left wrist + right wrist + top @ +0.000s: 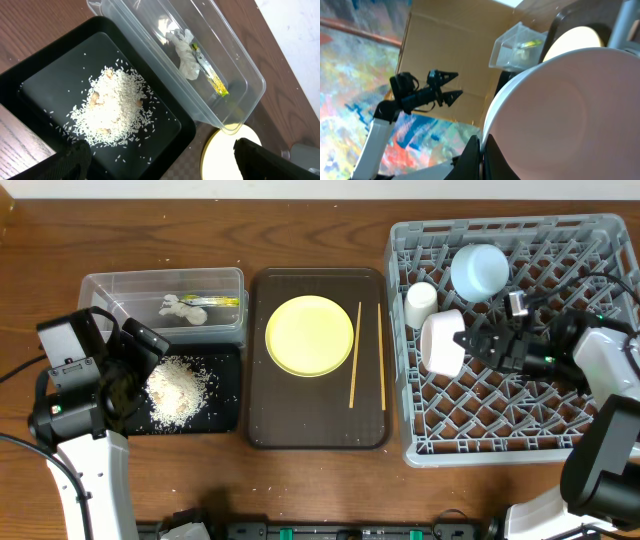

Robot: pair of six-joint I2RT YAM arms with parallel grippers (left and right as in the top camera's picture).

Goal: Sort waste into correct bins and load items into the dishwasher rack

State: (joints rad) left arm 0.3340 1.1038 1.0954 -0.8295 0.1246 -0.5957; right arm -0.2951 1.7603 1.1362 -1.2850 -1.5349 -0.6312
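Observation:
My right gripper (465, 342) is shut on the rim of the white bowl (440, 343), holding it on edge over the grey dishwasher rack (600, 235); the bowl fills the lower right of the right wrist view (560, 110). The pale blue bowl (480, 271) and small white cup (421, 304) stand in the rack. The yellow plate (310, 335) and two chopsticks (355, 367) lie on the brown tray (318, 435). My left gripper (160, 160) is open above the black tray (165, 120) holding the rice heap (112, 107). Paper scrap (185, 52) and yellow-green wrapper (212, 80) lie in the clear tub (250, 82).
The bins (160, 280) sit left of the brown tray and the rack sits to its right. Bare wooden table (300, 230) runs along the back. The left arm (85, 395) covers the front left corner.

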